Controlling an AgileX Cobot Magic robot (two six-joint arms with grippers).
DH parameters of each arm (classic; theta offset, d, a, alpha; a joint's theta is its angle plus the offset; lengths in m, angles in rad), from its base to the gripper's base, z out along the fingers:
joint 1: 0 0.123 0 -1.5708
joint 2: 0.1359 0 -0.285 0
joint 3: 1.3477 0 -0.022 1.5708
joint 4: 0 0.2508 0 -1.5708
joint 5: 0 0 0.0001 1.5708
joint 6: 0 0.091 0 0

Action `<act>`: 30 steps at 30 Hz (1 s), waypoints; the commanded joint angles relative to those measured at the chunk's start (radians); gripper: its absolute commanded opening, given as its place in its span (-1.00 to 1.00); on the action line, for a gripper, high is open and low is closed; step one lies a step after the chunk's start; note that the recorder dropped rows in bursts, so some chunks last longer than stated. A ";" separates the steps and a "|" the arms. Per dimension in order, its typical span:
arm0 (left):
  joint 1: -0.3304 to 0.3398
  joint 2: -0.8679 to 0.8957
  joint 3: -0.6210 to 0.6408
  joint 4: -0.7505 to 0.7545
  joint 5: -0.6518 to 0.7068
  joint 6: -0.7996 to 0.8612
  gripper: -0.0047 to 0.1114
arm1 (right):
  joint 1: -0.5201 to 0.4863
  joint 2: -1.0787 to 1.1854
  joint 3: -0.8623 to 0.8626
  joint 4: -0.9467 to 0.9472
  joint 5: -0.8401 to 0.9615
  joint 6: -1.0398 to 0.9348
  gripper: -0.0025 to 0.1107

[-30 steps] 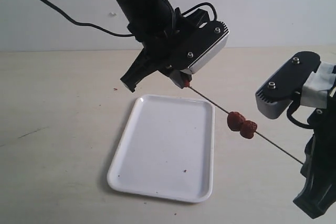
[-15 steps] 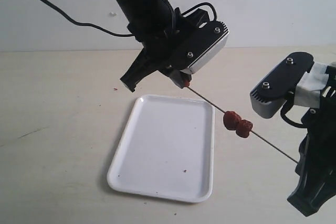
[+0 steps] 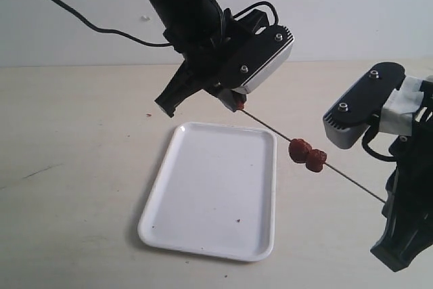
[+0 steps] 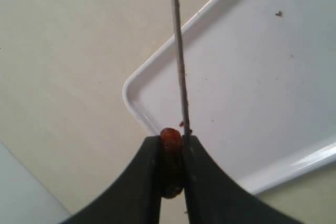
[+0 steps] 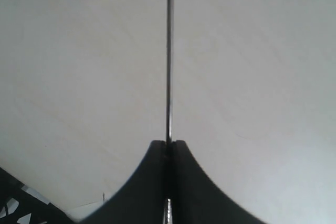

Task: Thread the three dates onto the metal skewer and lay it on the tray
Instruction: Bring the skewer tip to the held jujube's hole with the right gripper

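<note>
Three dates [image 3: 300,149], one skewer [image 3: 270,126], one tray [image 3: 203,194]

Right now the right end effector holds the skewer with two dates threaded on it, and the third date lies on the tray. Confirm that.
One thing is wrong: the third date is not on the tray; it is pinched in the left end effector, as the left wrist view shows. The right end effector does hold the skewer with two dates threaded on it.
</note>
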State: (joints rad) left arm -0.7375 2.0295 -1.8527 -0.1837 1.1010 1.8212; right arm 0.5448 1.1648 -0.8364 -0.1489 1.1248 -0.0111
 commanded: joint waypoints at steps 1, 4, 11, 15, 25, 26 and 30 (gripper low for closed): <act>0.000 -0.011 -0.007 -0.005 0.009 -0.005 -0.71 | 0.001 0.000 -0.008 -0.015 0.010 0.011 -0.96; 0.000 -0.011 -0.007 -0.005 0.009 -0.005 -0.71 | 0.001 -0.004 -0.008 -0.015 0.027 0.011 -0.96; 0.000 -0.011 -0.007 -0.005 0.009 -0.005 -0.71 | 0.001 -0.023 -0.008 -0.015 0.031 0.011 -0.96; 0.000 -0.011 -0.007 -0.005 0.009 -0.005 -0.71 | 0.001 -0.022 -0.008 0.005 0.026 0.011 -0.96; 0.000 -0.011 -0.007 -0.005 0.009 -0.005 -0.71 | 0.001 -0.022 -0.008 0.005 0.011 0.011 -0.96; 0.000 -0.011 -0.007 -0.005 0.007 -0.005 -0.71 | 0.001 -0.022 -0.008 0.007 0.011 -0.007 -0.96; 0.000 -0.011 -0.007 -0.005 0.007 -0.005 -0.71 | 0.001 -0.020 -0.008 0.012 0.007 -0.017 -0.96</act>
State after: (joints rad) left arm -0.7375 2.0295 -1.8527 -0.1837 1.1029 1.8212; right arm 0.5448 1.1484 -0.8387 -0.1437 1.1473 -0.0163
